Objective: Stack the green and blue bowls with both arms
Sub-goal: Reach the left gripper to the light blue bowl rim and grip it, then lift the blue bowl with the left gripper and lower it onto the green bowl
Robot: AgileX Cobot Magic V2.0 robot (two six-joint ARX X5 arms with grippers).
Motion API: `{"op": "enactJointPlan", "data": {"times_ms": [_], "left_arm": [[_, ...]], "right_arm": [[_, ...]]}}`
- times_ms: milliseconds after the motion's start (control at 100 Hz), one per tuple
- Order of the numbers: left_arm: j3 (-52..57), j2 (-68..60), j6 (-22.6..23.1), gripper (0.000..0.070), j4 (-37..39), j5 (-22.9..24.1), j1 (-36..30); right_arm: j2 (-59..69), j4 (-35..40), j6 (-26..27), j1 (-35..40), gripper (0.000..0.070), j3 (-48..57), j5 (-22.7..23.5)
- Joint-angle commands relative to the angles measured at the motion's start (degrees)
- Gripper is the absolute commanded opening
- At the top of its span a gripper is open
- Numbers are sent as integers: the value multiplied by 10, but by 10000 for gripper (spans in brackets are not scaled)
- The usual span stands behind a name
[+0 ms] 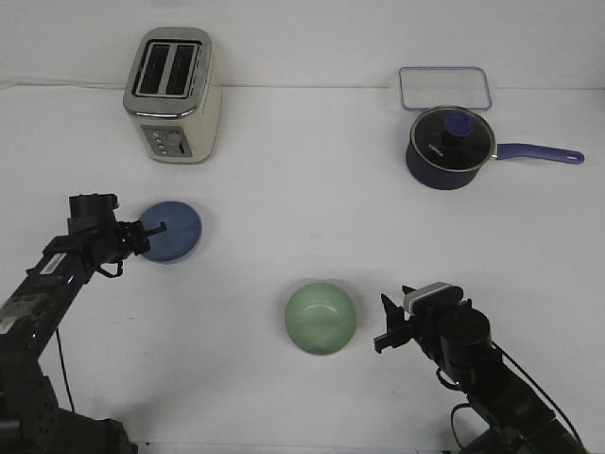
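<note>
While the two bowls sit well apart, you have no stack yet: the blue bowl (172, 232) lies at the tips of the left gripper (151, 231), and the green bowl (321, 318) rests just to the left of the right gripper (388, 326), with a gap between them.

Left gripper: its fingers, nearly closed, reach onto the near rim of the blue bowl, but you cannot tell whether they pinch it. Right gripper: it holds nothing; its spread is unclear at this angle.

Risks, as judgement. A thin rim pinch may slip or tilt the blue bowl on lifting. A low approach by the right gripper may shove the green bowl away instead of seating around its rim. Both arms converging on one spot may collide.

Hidden: the blue bowl's near edge sits behind the left fingers, and both arm bases are cut off. Farther out from either gripper stand a toaster (175, 95), a lidded saucepan (450, 147) and a clear container (444, 88).
</note>
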State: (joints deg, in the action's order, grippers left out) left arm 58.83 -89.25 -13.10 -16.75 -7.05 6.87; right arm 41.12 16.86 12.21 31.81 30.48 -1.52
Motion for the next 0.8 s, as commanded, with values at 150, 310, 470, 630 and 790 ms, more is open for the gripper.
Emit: {"op": "enactJointPlan", "data": {"times_ms": [150,310,470,630,790], "left_arm": [[11,71,32,13,-4,-71,-35],[11,142,32,13,-22,-105,-97],[11,182,31,13,-29,-110,-199],[11,177,29,13,-28,-110,-312],[11,146,29,13,-16,-98,-401]], "right_arm": [[2,-5,0,3,290,2,0],[2,-5,0,3,290,2,0],[2,-5,0,4,290,2,0],[2,-5,0,4,290,2,0],[2,-5,0,4,290,2,0]]}}
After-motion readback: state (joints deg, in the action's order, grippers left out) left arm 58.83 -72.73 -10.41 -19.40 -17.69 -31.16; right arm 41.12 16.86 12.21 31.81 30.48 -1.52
